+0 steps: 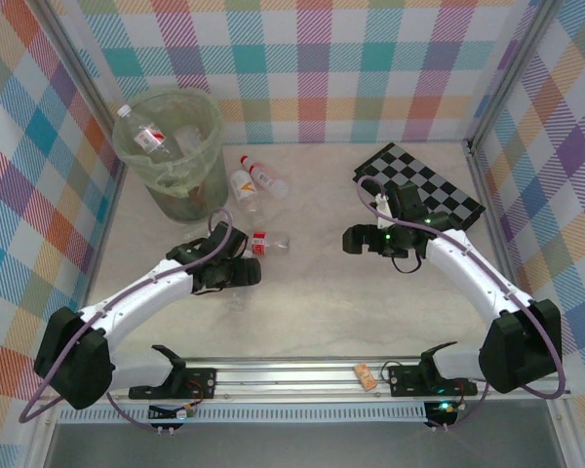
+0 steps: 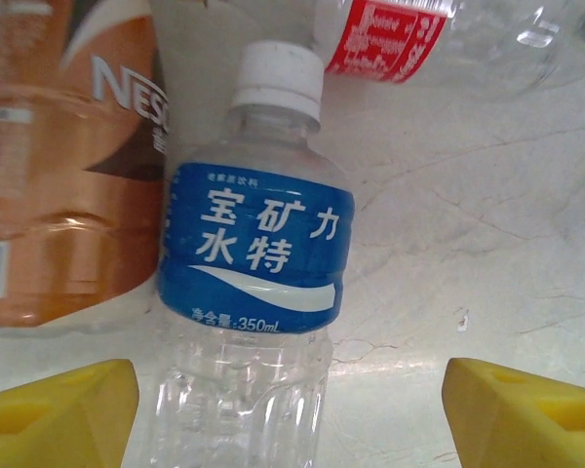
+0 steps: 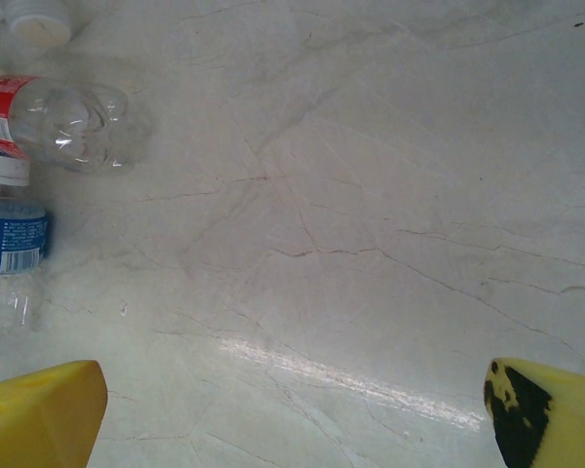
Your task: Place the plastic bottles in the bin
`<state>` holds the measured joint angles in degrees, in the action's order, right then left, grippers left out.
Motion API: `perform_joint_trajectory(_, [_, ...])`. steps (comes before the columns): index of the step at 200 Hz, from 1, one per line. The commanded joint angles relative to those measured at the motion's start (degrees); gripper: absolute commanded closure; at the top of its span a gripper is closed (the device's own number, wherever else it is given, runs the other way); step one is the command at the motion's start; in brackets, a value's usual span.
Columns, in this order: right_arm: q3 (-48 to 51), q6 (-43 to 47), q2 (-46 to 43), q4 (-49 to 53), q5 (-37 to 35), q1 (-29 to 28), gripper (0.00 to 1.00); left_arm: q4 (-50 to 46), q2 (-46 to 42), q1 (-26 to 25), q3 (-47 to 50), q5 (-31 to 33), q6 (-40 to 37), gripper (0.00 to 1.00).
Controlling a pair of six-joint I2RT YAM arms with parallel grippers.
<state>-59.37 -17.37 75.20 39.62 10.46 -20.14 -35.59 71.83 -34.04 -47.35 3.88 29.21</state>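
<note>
Bin [image 1: 180,200]: here's the pale-green wastebasket, upright, with a thin liner folded over its rim.
Inside the bin: 1 clear bottle with a red label [image 1: 148,137] leans against the wall on the side away from the other bottles, its white cap up at the rim. There's more clear plastic beside it, and I can't tell how many pieces.
Just right of the bin: 2 bottles lie side by side on the table [image 1: 312,312], an orange-marked bottle [image 1: 242,185] and a red-and-white bottle [image 1: 266,177].
Red-labelled bottle [image 1: 269,242]: it's on its side, out from the bin towards the near right, past that pair.
Blue-labelled bottle [image 2: 253,253]: clear body, white cap, lying flat outside the bin.
Amber bottle [image 2: 58,166]: right up against the blue-labelled one, also outside the bin.
Left gripper [image 2: 292,414]: near and right of the bin, jaws spread wide. The yellow fingertips [image 2: 63,414] sit either side of the blue-labelled bottle's lower body without touching it.
Right gripper [image 3: 292,409]: well to the right of the bin, jaws wide, bare table between them.
Checkerboard [image 1: 424,185]: lies flat, far across the table from the bin.
</note>
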Motion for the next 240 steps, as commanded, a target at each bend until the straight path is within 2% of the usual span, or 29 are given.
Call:
perform_joint_trajectory(1, [-1.4,0.0,0.2,-0.8,1.3,0.4,0.01,1.9,2.2,-1.4,0.8,1.9,2.8,0.2])
perform_joint_trajectory(65, [-1.3,0.8,1.2,0.4,2.3,0.4,0.01,5.6,9.1,-2.7,2.1,4.5,3.3,0.23])
perform_joint_trajectory(125, [-0.6,0.4,1.2,0.2,2.9,0.4,0.01,6.6,12.4,-5.5,1.8,6.2,3.9,0.32])
perform_joint_trajectory(195, [-2.5,0.6,2.7,0.9,3.9,0.4,0.01,-1.2,6.2,-6.7,-3.0,7.2,3.2,0.45])
perform_joint_trajectory(240, [-4.8,0.7,3.4,1.5,3.9,0.4,0.01,-7.6,-2.1,-6.6,-13.6,7.7,-1.8,0.5])
